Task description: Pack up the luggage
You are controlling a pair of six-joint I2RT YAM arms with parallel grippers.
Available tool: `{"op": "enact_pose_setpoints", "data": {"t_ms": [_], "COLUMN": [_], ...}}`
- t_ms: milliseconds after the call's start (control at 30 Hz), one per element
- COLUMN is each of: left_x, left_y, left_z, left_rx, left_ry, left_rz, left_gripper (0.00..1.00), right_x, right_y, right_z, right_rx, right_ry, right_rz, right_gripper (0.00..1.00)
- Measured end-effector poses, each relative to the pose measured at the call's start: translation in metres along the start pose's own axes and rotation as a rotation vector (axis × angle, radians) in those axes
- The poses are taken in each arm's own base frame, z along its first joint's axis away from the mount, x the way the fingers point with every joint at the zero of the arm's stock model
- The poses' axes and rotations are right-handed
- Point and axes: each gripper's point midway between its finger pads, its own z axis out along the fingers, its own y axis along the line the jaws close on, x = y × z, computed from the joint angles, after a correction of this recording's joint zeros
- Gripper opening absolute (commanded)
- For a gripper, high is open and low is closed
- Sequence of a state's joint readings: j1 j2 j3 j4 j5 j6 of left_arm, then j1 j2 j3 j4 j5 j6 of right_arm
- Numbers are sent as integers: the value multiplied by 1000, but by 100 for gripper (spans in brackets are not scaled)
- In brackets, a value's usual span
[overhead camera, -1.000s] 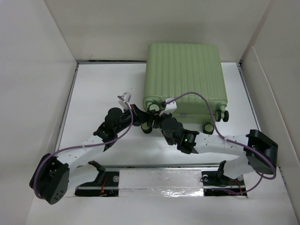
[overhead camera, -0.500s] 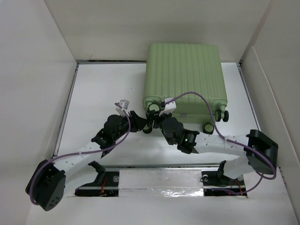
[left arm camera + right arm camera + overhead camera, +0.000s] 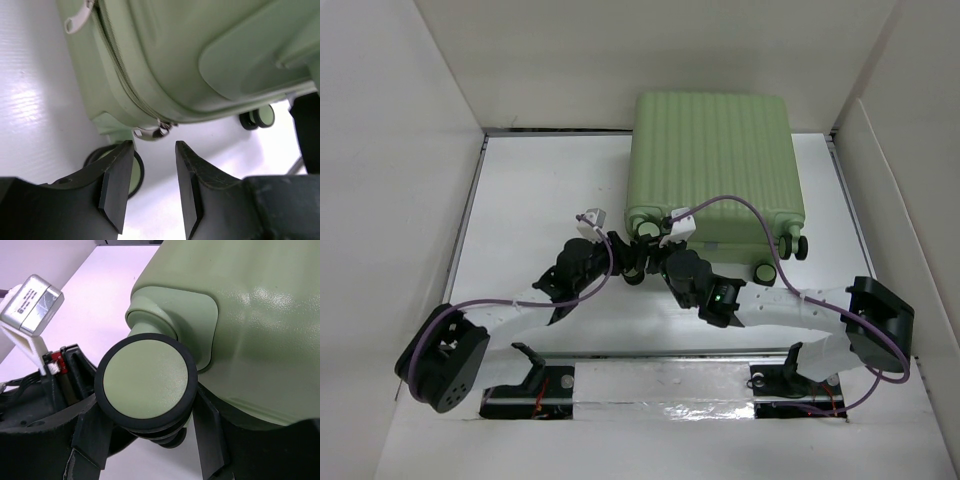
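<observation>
The luggage (image 3: 715, 160) is a closed light green ribbed suitcase lying flat at the back of the table. My left gripper (image 3: 628, 258) is at its near left corner. In the left wrist view this gripper (image 3: 154, 145) is open with nothing between its fingers, and a metal zipper pull (image 3: 150, 132) hangs just past the tips on the shell (image 3: 200, 50). My right gripper (image 3: 147, 400) is shut on a green, black-rimmed wheel (image 3: 142, 385) at the same end of the shell (image 3: 260, 315). From above, the right gripper (image 3: 652, 248) sits close beside the left one.
White walls (image 3: 410, 110) enclose the table on three sides. Another wheel (image 3: 120, 165) stands behind my left finger and a further one (image 3: 257, 117) lies beyond. Two wheels (image 3: 792, 245) stick out at the suitcase's near right corner. A purple cable (image 3: 740, 205) drapes over the shell.
My left gripper has opened from shut and drawn in toward the suitcase's near left corner, its arm shifting right. The right gripper has kept its hold on the wheel.
</observation>
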State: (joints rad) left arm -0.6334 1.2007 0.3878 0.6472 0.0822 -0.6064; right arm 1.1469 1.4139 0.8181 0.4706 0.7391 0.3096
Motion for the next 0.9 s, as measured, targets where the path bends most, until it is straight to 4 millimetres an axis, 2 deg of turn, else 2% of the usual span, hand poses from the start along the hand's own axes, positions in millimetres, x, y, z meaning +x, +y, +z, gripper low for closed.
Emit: {"op": "enact_pose_setpoints", "data": {"t_ms": [233,467,633,733,767,833,900], "left_x": [-4,-8,-9,-8,-7,-5,-5], "left_y": [10,8,4,3,4,3,3], "left_z": [9,15,17,18,18,18,19], "left_rx": [-43,-29,-8,-3,-4,-2,-4], "left_ry": [-28,-54,-62,-60,-57,-55,-56], "left_rz": [25,46,62,64,65,66,73], "left_gripper": [34,34,23,10,2,0,0], "right_x": [0,0,0,1,1,1,1], "right_y": [1,1,1,2,2,3,3], "right_z": [0,1,1,1,1,1,1], "right_rx": [-5,-10,-15,-21,-22,-24,-26], "right_ry": [2,4,5,6,7,8,8], "right_rz": [0,1,1,2,2,2,2], "right_gripper": [12,12,12,12,12,11,4]}}
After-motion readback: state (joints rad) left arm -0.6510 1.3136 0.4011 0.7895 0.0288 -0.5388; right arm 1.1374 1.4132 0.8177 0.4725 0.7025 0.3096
